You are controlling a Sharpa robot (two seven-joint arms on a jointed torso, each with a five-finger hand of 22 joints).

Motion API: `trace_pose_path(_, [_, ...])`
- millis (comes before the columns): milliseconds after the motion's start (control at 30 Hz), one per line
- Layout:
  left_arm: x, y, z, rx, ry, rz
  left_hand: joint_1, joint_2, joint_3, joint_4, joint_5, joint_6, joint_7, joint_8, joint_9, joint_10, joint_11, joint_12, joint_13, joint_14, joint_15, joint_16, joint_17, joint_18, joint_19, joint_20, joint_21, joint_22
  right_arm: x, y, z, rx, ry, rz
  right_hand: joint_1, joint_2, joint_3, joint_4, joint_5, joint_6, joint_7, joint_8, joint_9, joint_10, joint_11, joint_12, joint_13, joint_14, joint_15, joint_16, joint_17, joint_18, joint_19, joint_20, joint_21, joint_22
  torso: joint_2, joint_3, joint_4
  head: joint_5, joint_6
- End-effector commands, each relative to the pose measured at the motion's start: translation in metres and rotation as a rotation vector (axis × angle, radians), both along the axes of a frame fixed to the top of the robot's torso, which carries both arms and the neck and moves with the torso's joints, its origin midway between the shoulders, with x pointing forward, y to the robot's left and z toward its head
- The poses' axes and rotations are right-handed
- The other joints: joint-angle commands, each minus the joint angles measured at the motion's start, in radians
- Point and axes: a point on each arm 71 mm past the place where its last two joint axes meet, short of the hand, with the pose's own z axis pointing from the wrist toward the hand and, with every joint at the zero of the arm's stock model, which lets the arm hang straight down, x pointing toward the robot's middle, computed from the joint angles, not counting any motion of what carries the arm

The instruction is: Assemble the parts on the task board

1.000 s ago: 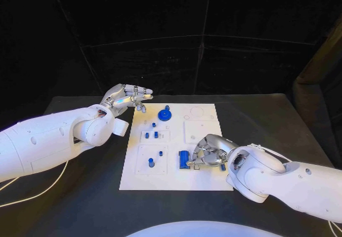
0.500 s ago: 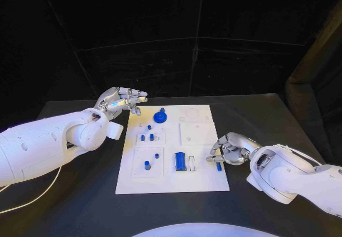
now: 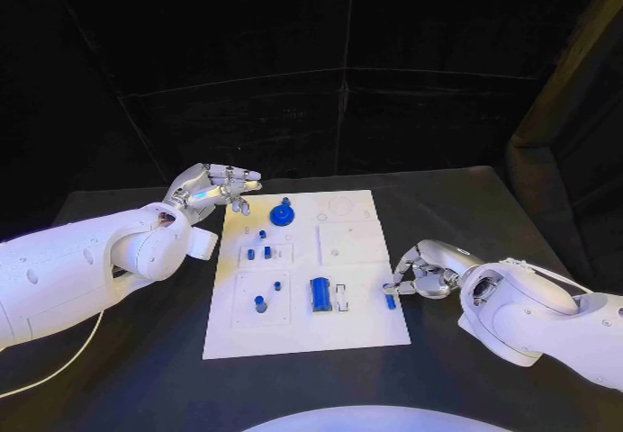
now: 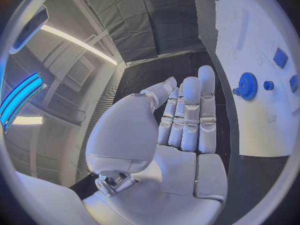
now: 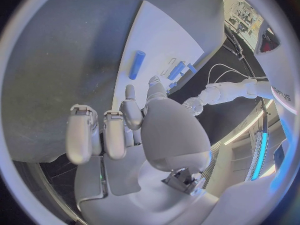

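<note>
Blue peg [image 3: 390,301] lies loose at the white board's [image 3: 370,328] near right edge, just beside the right hand [image 3: 422,274], whose curled fingers hold nothing; a clumsy pinch could roll it onto the black surface [image 3: 156,378]. Farther off, the left hand [image 3: 214,187] hovers with fingers apart, empty, near the gear [image 3: 282,215], and could bump it.

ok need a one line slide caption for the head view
White task board with blue parts between two robot arms: left hand raised off its far left corner, right hand beside a small blue peg at its right edge.

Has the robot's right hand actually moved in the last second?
Yes. The right hand was over the blue block. It has drawn back sideways to the white board's right edge.
</note>
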Motion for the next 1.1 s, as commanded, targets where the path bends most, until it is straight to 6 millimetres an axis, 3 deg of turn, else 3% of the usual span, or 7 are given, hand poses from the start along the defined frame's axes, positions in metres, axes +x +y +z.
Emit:
trace_pose_path(33, [0.0, -0.001, 0.001, -0.008, -0.002, -0.008, 0.001, 0.012, -0.005, 0.0, 0.003, -0.002, -0.001, 0.004, 0.0, -0.008, -0.002, 0.006, 0.002, -0.006, -0.001, 0.001, -0.001, 0.014, -0.007, 0.002, -0.004, -0.001, 0.0, 0.0, -0.004, -0.111, 0.036, 0.02, -0.007, 0.003, -0.007, 0.001, 0.003, 0.011, -0.001, 0.003, 0.003, 0.005, -0.003, 0.002, 0.004, 0.07, -0.003, 0.004, 0.084, -0.006, 0.019, 0.001, 0.003, 0.039, 0.0, 0.0009, -0.0002, 0.001, -0.002])
trace_pose_path(233, [-0.001, 0.0, -0.001, -0.007, 0.0, -0.009, 0.001, 0.012, -0.005, 0.0, 0.003, -0.002, -0.001, 0.004, 0.0, -0.008, -0.002, 0.006, 0.002, -0.006, -0.001, 0.001, -0.001, 0.014, -0.007, 0.002, -0.004, -0.001, 0.001, 0.004, -0.008, -0.138, 0.056, 0.036, -0.008, 0.002, -0.011, 0.004, 0.003, 0.021, -0.004, 0.007, 0.008, 0.007, -0.006, 0.003, 0.005, 0.071, -0.005, 0.004, 0.085, -0.006, 0.02, -0.001, 0.003, 0.04, 0.001, 0.0029, -0.0021, 0.004, -0.002])
trace_pose_path(367, [-0.001, 0.0, -0.001, -0.007, 0.002, -0.009, 0.001, 0.012, -0.005, 0.0, 0.003, -0.002, -0.001, 0.004, 0.0, -0.008, -0.002, 0.006, 0.002, -0.006, -0.001, 0.001, -0.001, 0.014, -0.007, 0.002, -0.004, -0.001, 0.002, 0.008, -0.009, -0.147, 0.063, 0.049, -0.002, 0.003, -0.011, 0.002, 0.004, 0.025, -0.006, 0.008, 0.011, 0.007, -0.007, 0.002, 0.005, 0.071, -0.006, 0.004, 0.085, -0.006, 0.02, -0.002, 0.004, 0.041, 0.001, -0.0012, -0.0006, 0.001, -0.004])
trace_pose_path(733, [-0.001, 0.0, -0.002, -0.006, 0.004, -0.009, 0.001, 0.012, -0.005, 0.0, 0.003, -0.002, -0.001, 0.004, 0.0, -0.008, -0.002, 0.006, 0.002, -0.006, -0.001, 0.001, -0.001, 0.014, -0.007, 0.002, -0.004, -0.001, 0.005, 0.021, -0.01, -0.156, 0.033, 0.085, 0.063, 0.021, 0.004, -0.033, 0.018, 0.031, -0.01, 0.004, 0.021, 0.006, -0.012, -0.002, 0.005, 0.071, -0.011, 0.004, 0.088, -0.006, 0.019, -0.008, 0.003, 0.04, 0.0, -0.0013, -0.0008, 0.004, -0.007])
trace_pose_path(900, [-0.001, 0.001, -0.002, -0.006, 0.004, -0.009, 0.001, 0.012, -0.005, 0.0, 0.003, -0.002, -0.001, 0.004, 0.0, -0.008, -0.002, 0.006, 0.002, -0.006, -0.001, 0.001, -0.001, 0.014, -0.007, 0.002, -0.004, -0.001, 0.008, 0.027, -0.01, -0.186, 0.008, 0.106, 0.113, 0.04, 0.028, -0.064, -0.017, 0.031, -0.011, -0.003, 0.025, 0.004, -0.014, -0.007, 0.004, 0.071, -0.013, 0.003, 0.087, -0.007, 0.019, -0.01, 0.002, 0.041, 0.0, -0.0014, 0.0, 0.004, -0.007])
trace_pose_path(1033, [-0.001, 0.001, -0.002, -0.006, 0.004, -0.01, 0.001, 0.012, -0.005, 0.0, 0.003, -0.002, -0.001, 0.004, 0.0, -0.008, -0.002, 0.006, 0.002, -0.006, -0.001, 0.001, -0.001, 0.014, -0.007, 0.002, -0.004, -0.001, 0.01, 0.034, -0.011, -0.264, -0.028, 0.151, 0.14, 0.044, 0.044, -0.085, -0.033, 0.023, -0.007, -0.016, 0.023, -0.002, -0.011, -0.02, -0.003, 0.07, -0.012, 0.001, 0.083, -0.006, 0.017, -0.011, -0.001, 0.036, 0.0, -0.0013, 0.0004, 0.006, -0.007])
trace_pose_path(1100, [-0.001, 0.001, -0.002, -0.006, 0.005, -0.01, 0.001, 0.012, -0.005, 0.0, 0.003, -0.002, -0.001, 0.004, 0.0, -0.008, -0.002, 0.006, 0.002, -0.006, -0.001, 0.001, -0.001, 0.014, -0.007, 0.002, -0.004, -0.001, 0.01, 0.037, -0.011, -0.303, -0.04, 0.172, 0.147, 0.043, 0.052, -0.093, -0.063, 0.017, -0.002, -0.026, 0.021, -0.007, -0.008, -0.027, -0.007, 0.069, -0.009, -0.001, 0.081, -0.005, 0.015, -0.009, -0.003, 0.034, 0.0, -0.0012, 0.0002, 0.008, -0.007])
